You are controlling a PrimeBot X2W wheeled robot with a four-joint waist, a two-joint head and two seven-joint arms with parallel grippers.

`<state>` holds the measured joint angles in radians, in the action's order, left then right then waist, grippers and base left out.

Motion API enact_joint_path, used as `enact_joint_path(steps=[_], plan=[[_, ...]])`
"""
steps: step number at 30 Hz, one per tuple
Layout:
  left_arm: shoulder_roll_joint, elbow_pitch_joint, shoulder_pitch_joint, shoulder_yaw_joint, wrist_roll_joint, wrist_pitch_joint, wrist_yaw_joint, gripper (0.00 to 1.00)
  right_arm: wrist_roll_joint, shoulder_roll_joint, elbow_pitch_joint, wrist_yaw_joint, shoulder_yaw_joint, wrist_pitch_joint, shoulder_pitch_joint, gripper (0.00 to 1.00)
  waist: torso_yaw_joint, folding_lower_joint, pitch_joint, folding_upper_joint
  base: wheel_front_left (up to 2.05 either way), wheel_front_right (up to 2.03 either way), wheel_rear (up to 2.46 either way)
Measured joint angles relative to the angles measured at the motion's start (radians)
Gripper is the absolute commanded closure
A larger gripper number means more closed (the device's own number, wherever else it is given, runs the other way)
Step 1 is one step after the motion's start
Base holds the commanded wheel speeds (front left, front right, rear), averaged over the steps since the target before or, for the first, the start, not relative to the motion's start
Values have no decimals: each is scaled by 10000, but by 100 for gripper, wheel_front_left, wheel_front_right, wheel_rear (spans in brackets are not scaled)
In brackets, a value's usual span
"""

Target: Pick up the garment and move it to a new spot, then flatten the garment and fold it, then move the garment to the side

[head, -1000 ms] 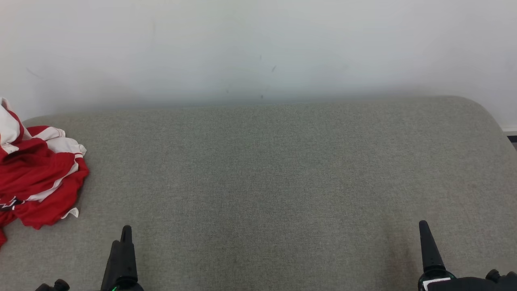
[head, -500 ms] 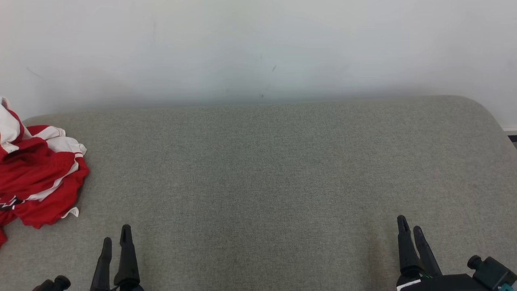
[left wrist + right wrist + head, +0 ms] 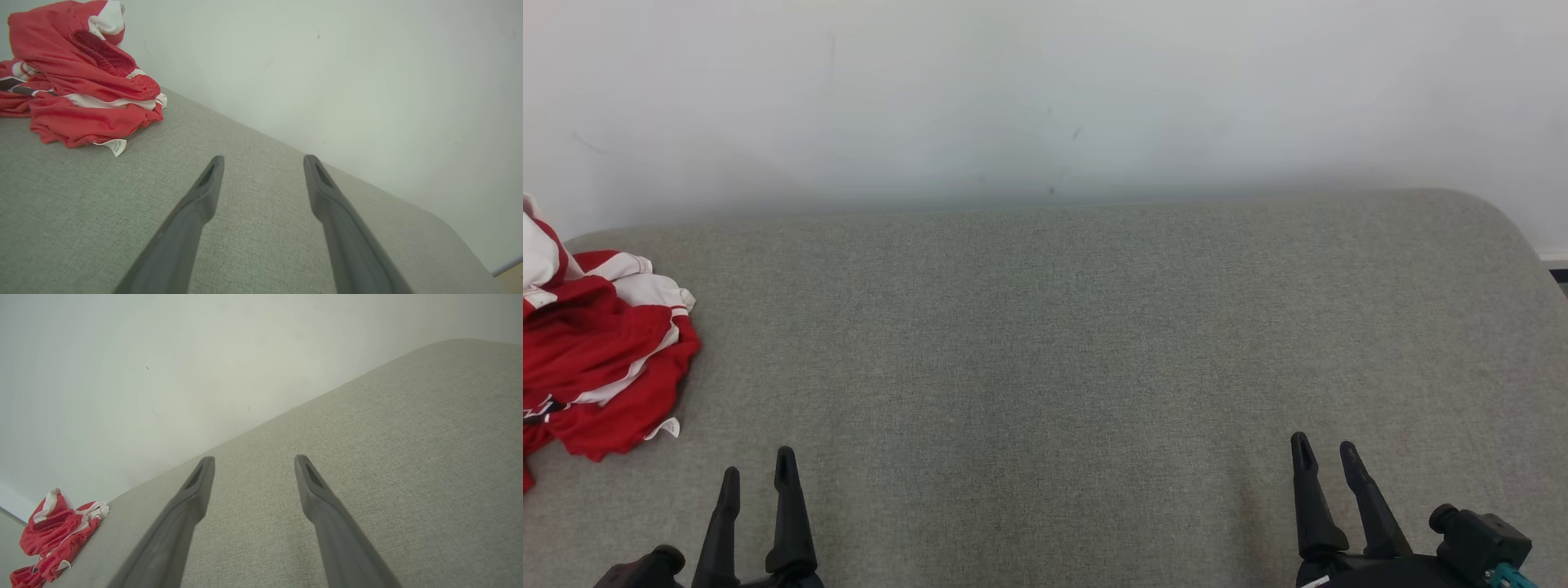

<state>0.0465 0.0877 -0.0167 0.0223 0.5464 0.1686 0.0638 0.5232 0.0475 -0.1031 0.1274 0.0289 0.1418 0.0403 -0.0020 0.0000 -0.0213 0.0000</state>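
From where I stand, the pale wall (image 3: 1045, 82) rises beyond both sets of fingertips, and the broad grey cloth-covered surface (image 3: 1045, 327) runs beneath and ahead of them. The garment (image 3: 596, 376), a crumpled red and white heap, lies ahead of the left gripper (image 3: 758, 464) and off to its outer side, well apart from the tips. From the right gripper (image 3: 1323, 445) it sits far across the whole surface. Both grippers hang low with their jaws spread wide, nothing between them. A small white label (image 3: 668, 427) pokes out of the heap on the side nearest the left tips.

Nothing looks picked up yet, I'd say. The heap is bunched in layers, so a pinch from the left fingers could catch only one loose fold or that label. The rest would then drag or slip free on the lift. Whether part of it hangs past the surface's end I cannot tell. If it does, a weak hold might let the lot slide off.
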Motion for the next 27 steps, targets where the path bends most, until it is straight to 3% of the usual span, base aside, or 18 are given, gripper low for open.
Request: enact_joint_path(steps=[12, 27], plan=[[0, -207, -45, 171, -1340, 251, -284, 0, -1526, 6, 0, 4, 84, 309, 10, 0, -4, 0, -19, 0, 0, 0, 0], [4, -222, -213, 318, -2663, 506, -286, 0, -2656, 12, -4, 13, 109, 660, 30, 0, 28, 0, -10, 0, 0, 0, 0]])
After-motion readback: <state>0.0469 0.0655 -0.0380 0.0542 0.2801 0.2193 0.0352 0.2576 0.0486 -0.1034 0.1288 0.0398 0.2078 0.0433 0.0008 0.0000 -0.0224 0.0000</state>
